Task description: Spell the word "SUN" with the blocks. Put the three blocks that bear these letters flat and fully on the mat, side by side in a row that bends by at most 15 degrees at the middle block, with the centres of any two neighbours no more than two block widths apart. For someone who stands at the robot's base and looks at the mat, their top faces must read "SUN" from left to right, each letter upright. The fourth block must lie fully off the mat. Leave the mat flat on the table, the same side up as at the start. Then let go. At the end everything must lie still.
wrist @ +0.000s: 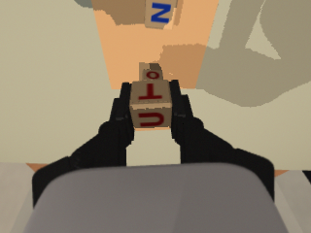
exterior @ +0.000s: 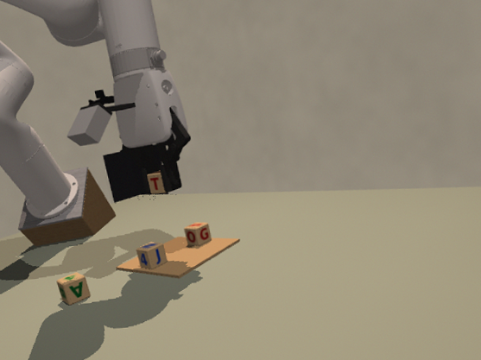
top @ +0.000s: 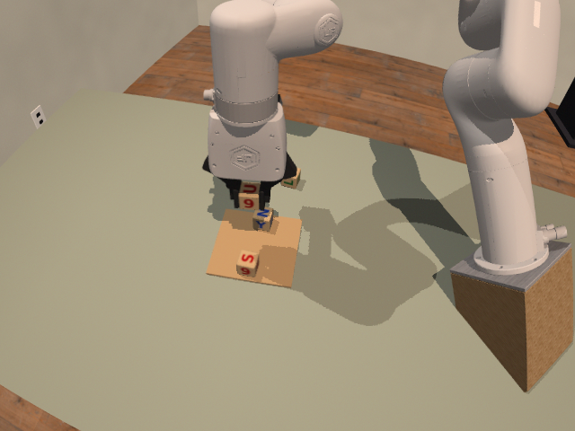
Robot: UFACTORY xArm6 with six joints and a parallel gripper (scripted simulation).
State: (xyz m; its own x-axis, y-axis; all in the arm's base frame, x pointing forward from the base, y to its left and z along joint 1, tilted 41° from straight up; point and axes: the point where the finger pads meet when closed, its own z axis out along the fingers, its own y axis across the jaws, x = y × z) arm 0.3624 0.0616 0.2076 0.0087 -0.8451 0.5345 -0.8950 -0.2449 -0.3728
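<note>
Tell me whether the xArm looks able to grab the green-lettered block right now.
Probably not: its hand is full with the U block, though no other block crowds the green-lettered block.

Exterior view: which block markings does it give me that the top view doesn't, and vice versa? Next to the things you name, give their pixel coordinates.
Only the exterior: T on the held block (top: 249,201) (exterior: 156,183) (wrist: 151,92), 4 and J on the N block (top: 263,219) (exterior: 151,255) (wrist: 160,14), O and G on the S block (top: 247,263) (exterior: 198,234), A on the green-lettered block (top: 291,179) (exterior: 74,288).

Only the top: U and 9 on the held block, Y on the N block, 9 on the S block.

Both: held block raised; N and S blocks on the mat (top: 229,248) (exterior: 214,246) (wrist: 131,46), green-lettered block off it.
</note>
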